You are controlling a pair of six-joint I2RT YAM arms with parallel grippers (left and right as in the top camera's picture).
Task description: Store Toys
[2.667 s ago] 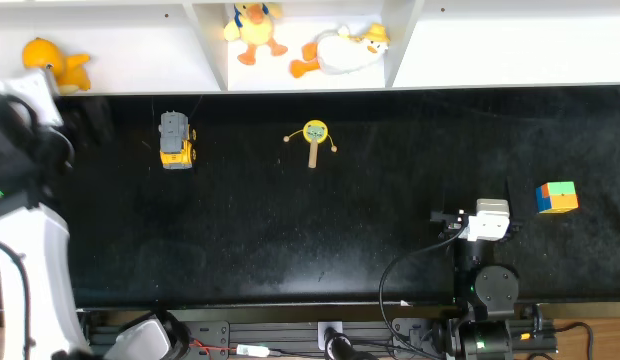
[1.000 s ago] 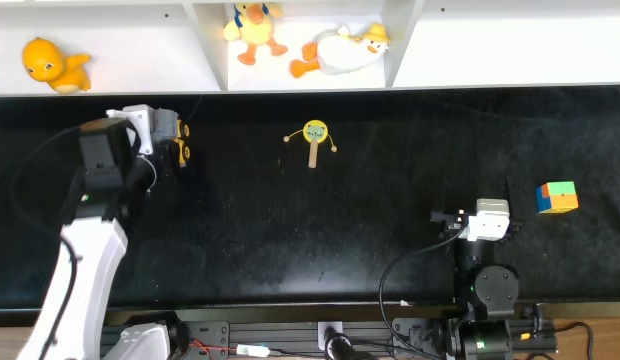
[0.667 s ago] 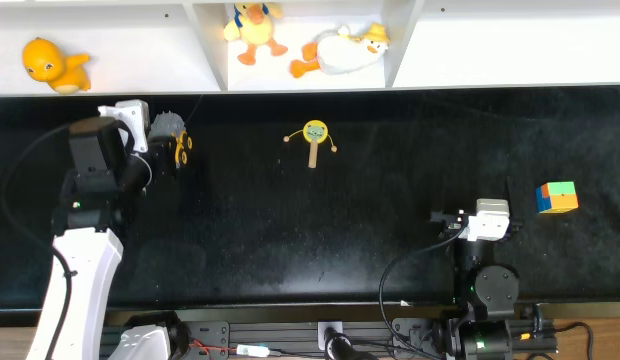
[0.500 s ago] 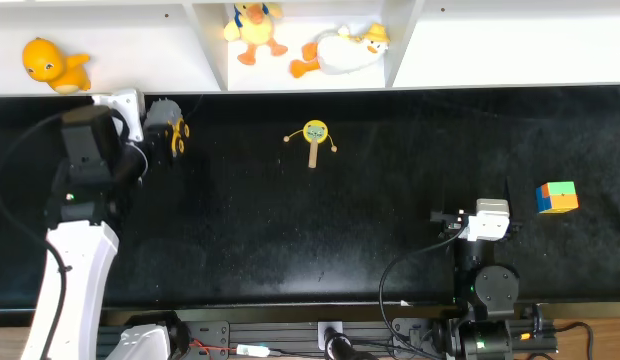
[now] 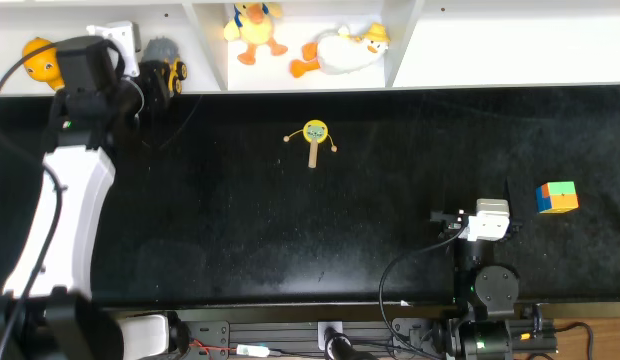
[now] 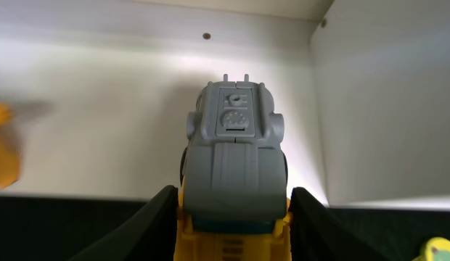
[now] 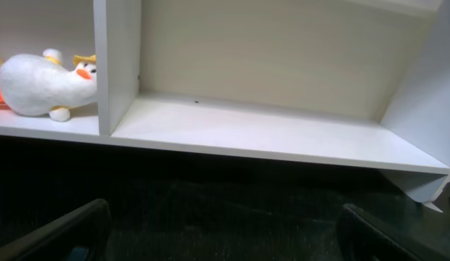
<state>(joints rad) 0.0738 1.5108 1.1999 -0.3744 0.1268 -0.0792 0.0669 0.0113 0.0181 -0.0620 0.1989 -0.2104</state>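
**Left arm holding toy truck at the mouth of the left shelf compartment**

The left gripper (image 6: 234, 226) is clamping the toy truck (image 6: 234, 163) from both sides, its fingers (image 6: 161, 221) pressing against the yellow lower body while the grey cab is pointing into the white shelf (image 5: 510, 60). The truck is sitting at the front edge of the left compartment, toward its right side and close to the divider wall (image 6: 385, 109); whether it is resting on the shelf floor cannot be told. An orange duck (image 5: 38, 58) is occupying the far left of that same compartment, apart from the truck and partly covered by the arm in the top view. In the middle compartment a yellow plush duck (image 5: 254, 28) and a white plush duck (image 5: 340, 50) are lying side by side.

On the black table (image 5: 290, 230) a small rattle drum (image 5: 315, 135) is lying in front of the middle compartment, and a multicoloured cube (image 5: 556, 197) is sitting near the right edge. The right gripper (image 7: 225, 239) is hovering well above the table near its base with its fingers spread wide and gripping nothing, facing the right compartment.
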